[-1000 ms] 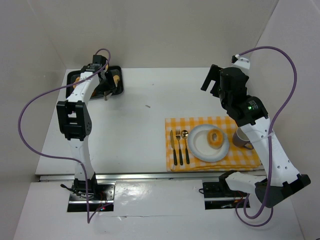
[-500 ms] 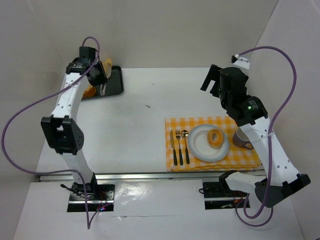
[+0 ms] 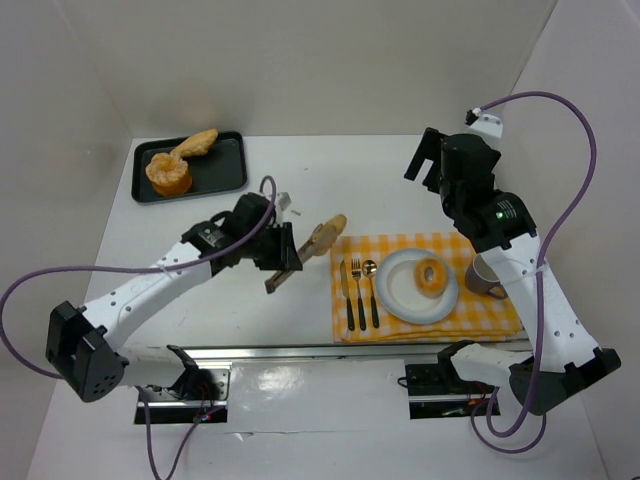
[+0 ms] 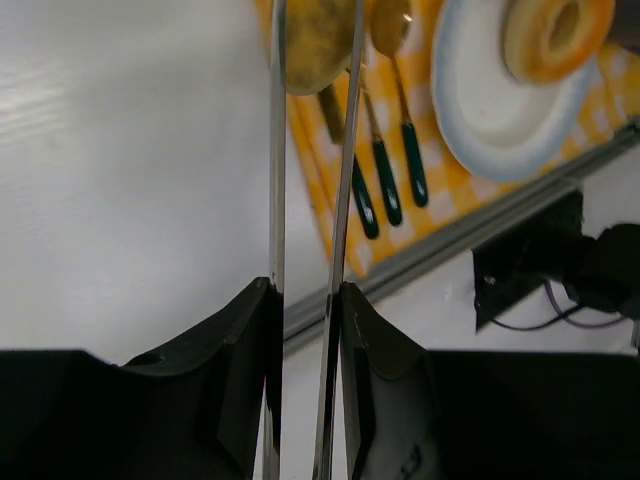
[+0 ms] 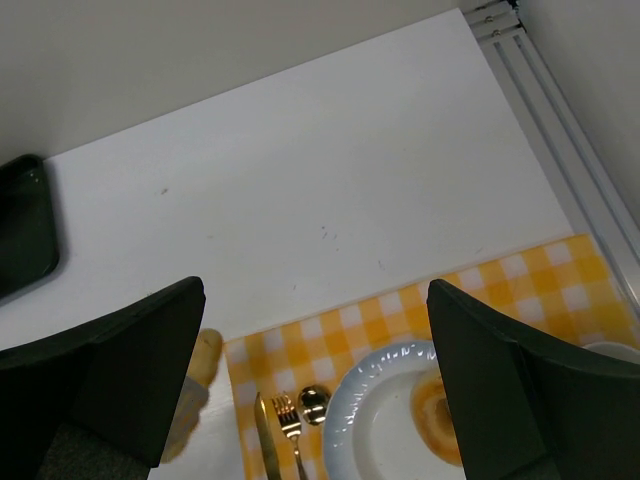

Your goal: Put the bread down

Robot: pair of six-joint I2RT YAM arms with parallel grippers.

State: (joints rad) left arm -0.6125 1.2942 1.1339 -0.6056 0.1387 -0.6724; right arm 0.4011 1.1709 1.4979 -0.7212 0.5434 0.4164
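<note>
I'm gripping the tongs point(image 4: 343, 180) in the left gripper point(image 4: 305, 300), pinching the bread point(image 3: 325, 236). I'm aiming past the fork point(image 3: 357, 290) for the plate point(image 3: 400, 292), beside the bagel point(image 3: 432, 273). The right gripper point(image 3: 425, 160) is hanging wide open.

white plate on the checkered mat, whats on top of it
One ring-shaped bagel lies on the white plate, right of its centre; the rest of the plate shows bare. The patch of plate under the bagel is covered.
</note>
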